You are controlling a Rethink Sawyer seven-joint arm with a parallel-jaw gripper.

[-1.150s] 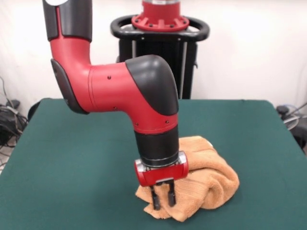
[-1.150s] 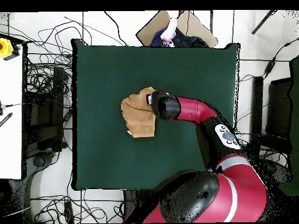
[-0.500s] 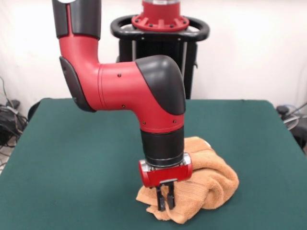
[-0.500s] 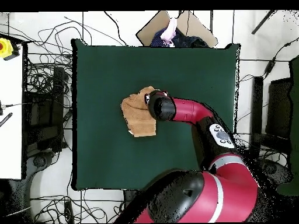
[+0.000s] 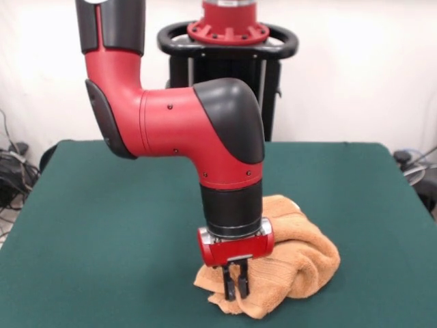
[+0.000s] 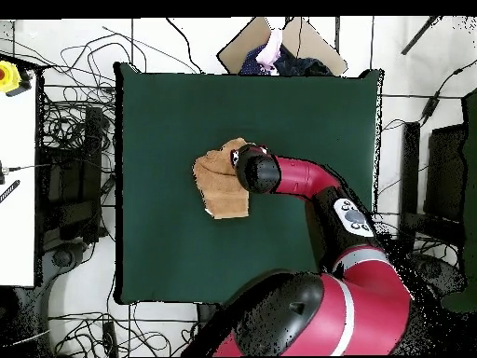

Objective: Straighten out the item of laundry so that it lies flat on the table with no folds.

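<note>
The item of laundry (image 5: 300, 256) is an orange-tan towel, bunched in a thick folded heap on the green table (image 5: 109, 225). My gripper (image 5: 235, 290) points straight down at the heap's front left corner, its fingers (image 5: 227, 285) shut on a fold of the towel. From overhead the towel (image 6: 219, 182) lies near the table's (image 6: 168, 112) middle, and the arm's wrist hides its right side and the gripper.
Cables and floor clutter (image 6: 70, 140) surround the table in the overhead view. A white bench (image 6: 17, 177) stands at the left. A cardboard piece and bundled cloth (image 6: 279, 51) lie beyond the table's far edge.
One second ago the fingers stood apart over the towel's corner; they have since closed on the fold. The arm shifted slightly right, then held still.
</note>
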